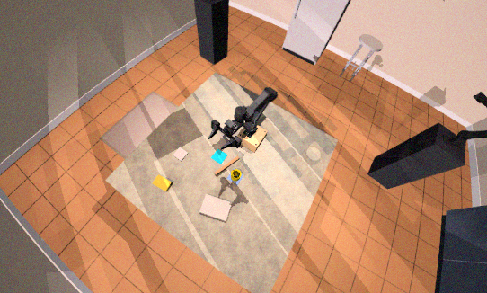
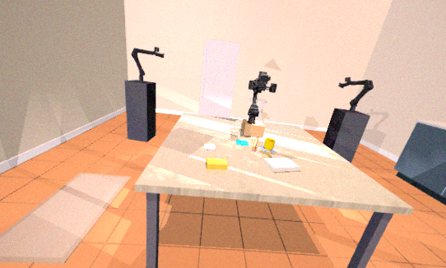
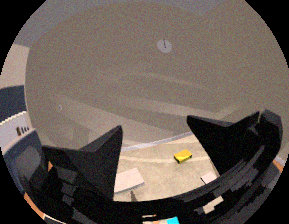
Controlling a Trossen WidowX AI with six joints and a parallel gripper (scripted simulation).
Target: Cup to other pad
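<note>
One yellow round cup (image 1: 235,174) (image 2: 269,144) stands upright on a blue pad (image 1: 241,179) (image 2: 265,149), and you can see its open top from above. Something dark is inside, but it is too small for you to count the marbles. Your black fingers (image 1: 217,138) (image 2: 262,86) are spread wide, up high and apart from the cup, and they hold nothing.

You have two pads: the blue one under the cup, and one bright cyan square pad (image 1: 219,156) (image 2: 242,143) (image 3: 173,221). Between them you see one thin brown stick (image 1: 226,165) (image 2: 255,145). You also have one yellow block (image 1: 163,183) (image 2: 216,164) (image 3: 183,156), one big flat pale slab (image 1: 215,208) (image 2: 281,164) (image 3: 129,180), one small pale square (image 1: 180,154) (image 2: 210,146) (image 3: 208,177) and one light wooden box (image 1: 254,139) (image 2: 257,130) near the arm.

All of these are on your stone-look beige counter (image 1: 262,225) (image 2: 183,177) (image 3: 160,187), with stripes of light on it. Around you is an orange tile floor (image 1: 343,234) (image 2: 88,150). Two more black arms stand on tall dark stands (image 2: 141,111) (image 2: 346,131). You can see one white door (image 1: 316,27) (image 2: 220,78) and one round-topped stool (image 1: 370,42) by the wall.
</note>
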